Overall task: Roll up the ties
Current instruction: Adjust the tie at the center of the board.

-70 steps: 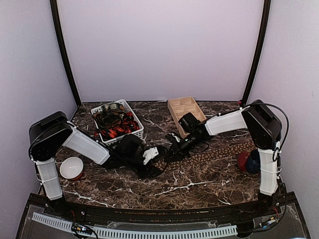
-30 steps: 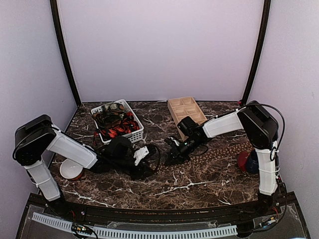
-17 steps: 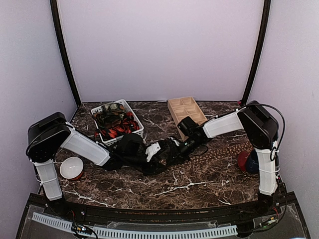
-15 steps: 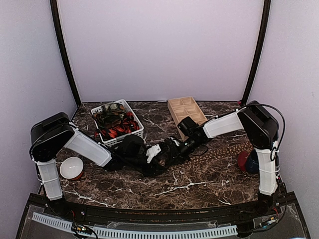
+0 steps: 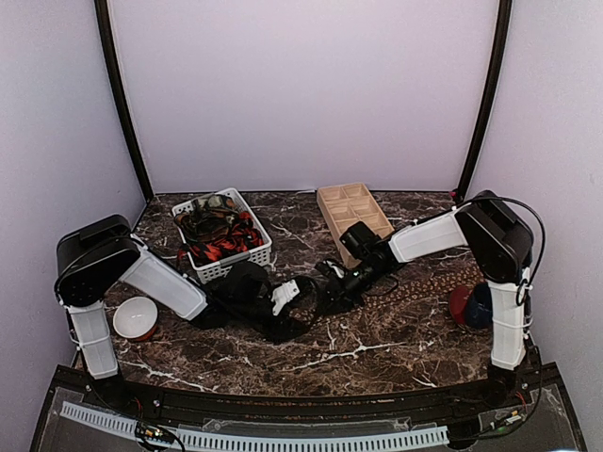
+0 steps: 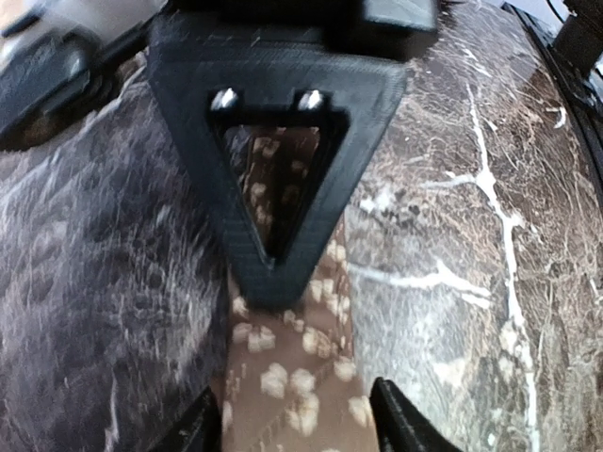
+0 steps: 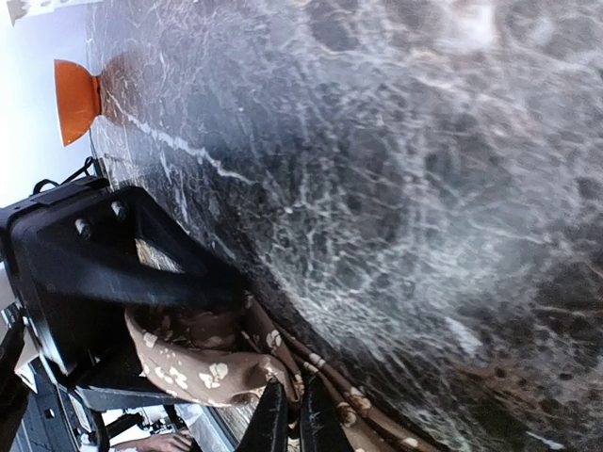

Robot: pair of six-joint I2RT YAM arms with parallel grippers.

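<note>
On the marble table (image 5: 377, 353), the brown dotted tie (image 5: 424, 282) lies stretched flat right of the white basket (image 5: 254, 256), pinched near its basket-side end by the right gripper (image 7: 290, 419)'s near-closed jaws, seemingly to start the roll, while the left gripper (image 6: 297, 426), nearer the basket, straddles it, jaws spread.

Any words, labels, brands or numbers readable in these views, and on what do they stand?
None: no text can be read in any view.
The white basket, wooden tray and white bowl show no lettering.
The brown tie shows only tan dots, no label.
Both wrist views are partly blurred; nothing there resembles writing.
</note>
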